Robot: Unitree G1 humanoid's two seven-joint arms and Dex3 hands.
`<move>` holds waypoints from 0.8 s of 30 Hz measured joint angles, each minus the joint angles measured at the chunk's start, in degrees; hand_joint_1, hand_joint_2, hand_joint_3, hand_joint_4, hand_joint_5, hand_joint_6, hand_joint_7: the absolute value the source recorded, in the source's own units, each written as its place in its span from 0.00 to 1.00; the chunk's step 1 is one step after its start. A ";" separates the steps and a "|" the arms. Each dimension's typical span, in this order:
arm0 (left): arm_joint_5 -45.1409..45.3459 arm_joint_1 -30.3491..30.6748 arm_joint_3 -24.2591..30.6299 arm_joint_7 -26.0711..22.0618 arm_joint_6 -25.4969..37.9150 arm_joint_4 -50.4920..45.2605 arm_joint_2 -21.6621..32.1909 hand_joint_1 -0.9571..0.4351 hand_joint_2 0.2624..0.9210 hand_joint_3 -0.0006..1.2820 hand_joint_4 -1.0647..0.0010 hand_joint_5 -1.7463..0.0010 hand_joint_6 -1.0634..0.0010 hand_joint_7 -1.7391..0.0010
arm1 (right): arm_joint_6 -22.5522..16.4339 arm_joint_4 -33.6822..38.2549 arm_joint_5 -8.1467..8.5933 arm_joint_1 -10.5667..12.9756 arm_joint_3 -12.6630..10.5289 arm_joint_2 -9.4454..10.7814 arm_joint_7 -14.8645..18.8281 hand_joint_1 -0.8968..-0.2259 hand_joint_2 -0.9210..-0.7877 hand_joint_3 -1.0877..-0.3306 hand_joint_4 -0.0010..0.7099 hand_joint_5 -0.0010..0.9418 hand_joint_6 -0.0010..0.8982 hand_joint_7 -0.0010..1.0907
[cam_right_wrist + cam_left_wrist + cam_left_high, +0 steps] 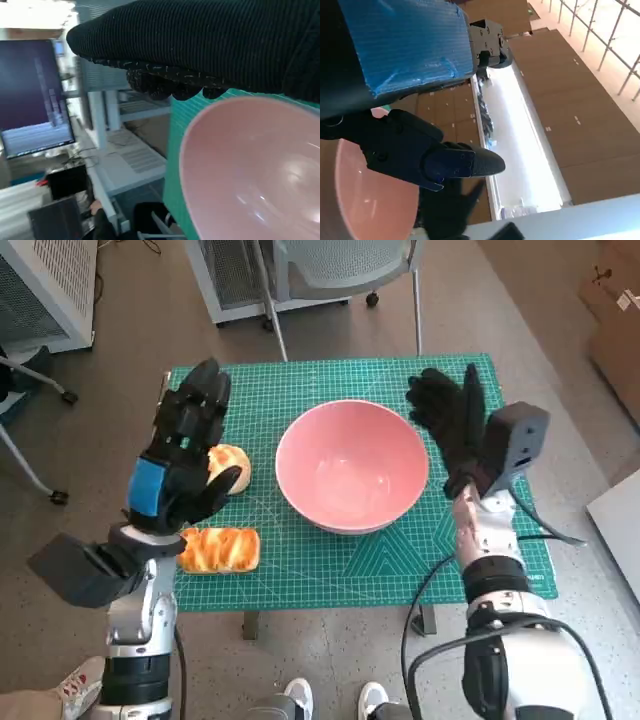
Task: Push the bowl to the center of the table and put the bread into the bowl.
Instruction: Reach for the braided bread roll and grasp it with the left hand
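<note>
- Nearest me, at the table's near left edge, a glazed, ridged bread loaf (pixel 220 549) lies on the green cutting mat (pixel 330 585), just beside my left wrist.
- My left hand (pixel 185 455), black with blue tape on its back, hangs raised above the mat's left side, fingers spread apart and holding nothing.
- Under that hand, partly hidden by it, sits a second, rounder bread roll (pixel 232 468), just beyond the loaf and to the left of the bowl.
- The pink bowl (pixel 352 478) stands upright and empty near the middle of the mat, between my two hands; neither bread is in it.
- My right hand (pixel 452 425), in its black knitted glove, is lifted at the bowl's right side, fingers spread and pointing away from me, nothing held. In the head view it sits close to the bowl's rim; I cannot tell whether it touches it.
- In the right wrist view the glove (pixel 210 45) lies above the bowl's (pixel 260 170) rim.
- Beyond the table's far edge stands a grey chair (pixel 340 270) on the floor.
</note>
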 measured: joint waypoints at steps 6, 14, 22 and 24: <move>0.36 0.43 0.66 0.68 -1.26 -0.39 0.43 0.28 1.00 0.17 0.95 0.99 1.00 0.76 | -10.81 -3.42 0.83 0.10 -0.49 -2.72 4.90 0.49 0.00 0.44 0.16 0.01 0.22 0.00; 1.93 0.35 0.74 1.47 -2.89 0.15 0.62 0.28 1.00 0.18 0.95 0.99 1.00 0.76 | -20.40 -11.25 6.04 1.66 -1.48 -2.87 11.05 0.43 0.00 0.52 0.24 0.03 0.29 0.03; 2.16 -0.63 0.35 2.01 -2.93 1.30 0.61 0.29 1.00 0.18 0.94 0.99 1.00 0.76 | -21.62 -21.74 10.95 6.25 -0.41 -1.33 15.21 0.39 0.00 0.59 0.28 0.03 0.35 0.05; 2.16 -0.90 0.28 1.99 -2.93 1.30 0.67 0.29 1.00 0.18 0.94 0.99 1.00 0.76 | -21.69 -23.55 11.39 7.43 0.04 -1.06 15.72 0.39 0.00 0.59 0.29 0.03 0.35 0.05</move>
